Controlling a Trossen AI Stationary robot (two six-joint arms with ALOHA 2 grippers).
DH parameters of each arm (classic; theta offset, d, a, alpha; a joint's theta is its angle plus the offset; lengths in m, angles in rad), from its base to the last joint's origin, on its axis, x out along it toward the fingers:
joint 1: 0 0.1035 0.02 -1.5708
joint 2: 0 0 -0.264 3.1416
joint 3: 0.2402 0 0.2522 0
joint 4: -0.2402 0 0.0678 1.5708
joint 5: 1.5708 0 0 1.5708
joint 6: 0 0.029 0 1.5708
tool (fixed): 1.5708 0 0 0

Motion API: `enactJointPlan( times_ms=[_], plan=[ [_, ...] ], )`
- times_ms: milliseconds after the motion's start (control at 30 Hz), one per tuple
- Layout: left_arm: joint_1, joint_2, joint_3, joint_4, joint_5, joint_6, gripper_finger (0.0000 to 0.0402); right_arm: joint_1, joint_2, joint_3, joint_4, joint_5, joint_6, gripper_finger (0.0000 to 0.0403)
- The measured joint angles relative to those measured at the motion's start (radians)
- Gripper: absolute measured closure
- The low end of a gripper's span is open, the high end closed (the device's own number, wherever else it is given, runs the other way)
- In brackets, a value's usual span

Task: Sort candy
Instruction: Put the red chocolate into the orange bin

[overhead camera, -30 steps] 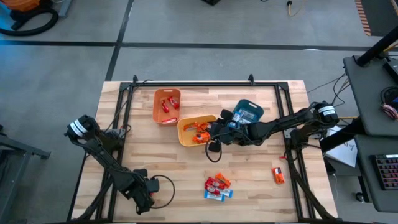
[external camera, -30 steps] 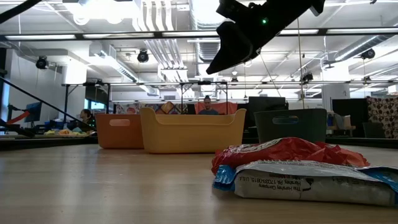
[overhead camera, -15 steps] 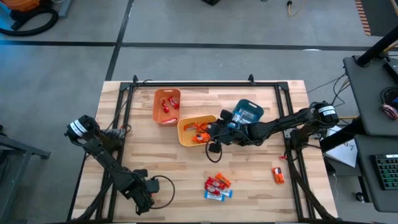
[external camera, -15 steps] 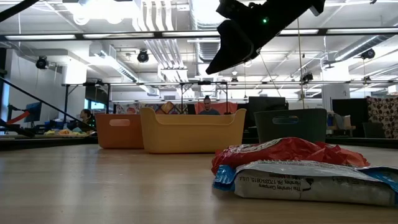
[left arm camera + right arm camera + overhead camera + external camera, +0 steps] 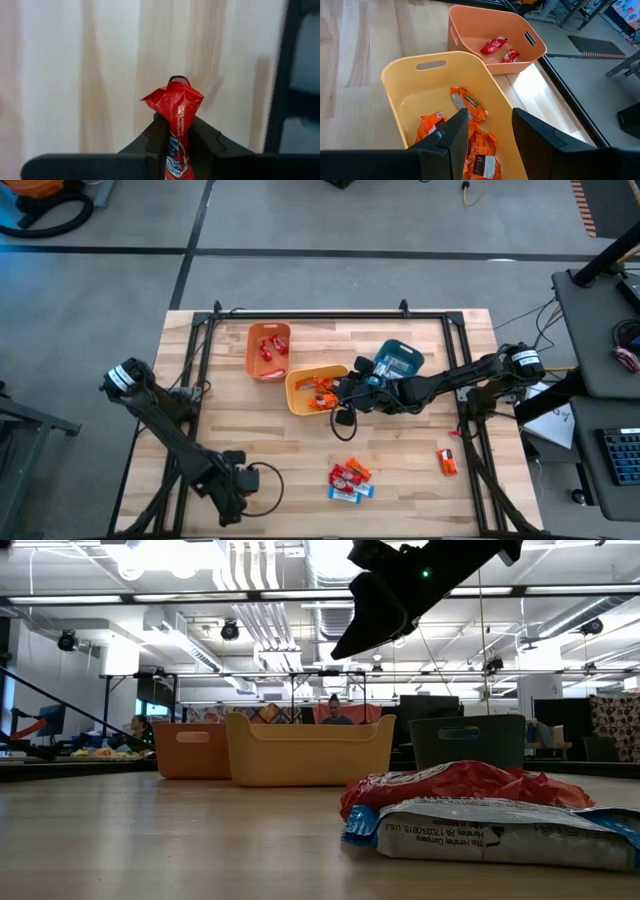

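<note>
My left gripper (image 5: pixel 232 498) is at the table's near left corner, shut on a red-wrapped candy (image 5: pixel 174 107). My right gripper (image 5: pixel 490 131) hangs open over the yellow bin (image 5: pixel 300 402), which holds orange packets (image 5: pixel 479 145); nothing is between its fingers. The orange bin (image 5: pixel 252 352) holds red candies (image 5: pixel 495 45). A small heap of candy (image 5: pixel 350 479) lies near the table's front edge, with a red wrapper (image 5: pixel 455 785) on top of a blue-and-white bar (image 5: pixel 500 832). One orange packet (image 5: pixel 447 462) lies alone at the near right. My left gripper pinches the red candy between its two fingers (image 5: pixel 157 134), one on each side of the wrapper (image 5: pixel 175 131). The wrapper's crumpled end (image 5: pixel 172 97) sticks out past the fingertips. The candy is clear of the table.
A teal bin (image 5: pixel 398 362) stands behind my right arm, right of the yellow bin. A black metal frame (image 5: pixel 300 314) runs along the table's edges. Bare wood lies between the bins and the candy heap. People sit in the room beyond the table.
My left arm has changed its pose a little at the near left corner, its upper part drawing toward the table's far left. My right arm and the candy on the table have kept still.
</note>
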Motion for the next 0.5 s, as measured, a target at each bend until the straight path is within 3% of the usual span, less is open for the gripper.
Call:
enactJointPlan(
  times_ms=[267,500],
  plan=[
    [0.061,-0.136,0.025,-0.029,-0.227,0.141,0.0363,0.000,-0.003,0.000,-0.005,-0.028,0.007,0.0257],
    [0.153,-0.282,0.025,-0.036,-0.555,0.317,0.0363,0.011,-0.016,0.000,-0.016,-0.029,0.005,0.0257]
  ],
)
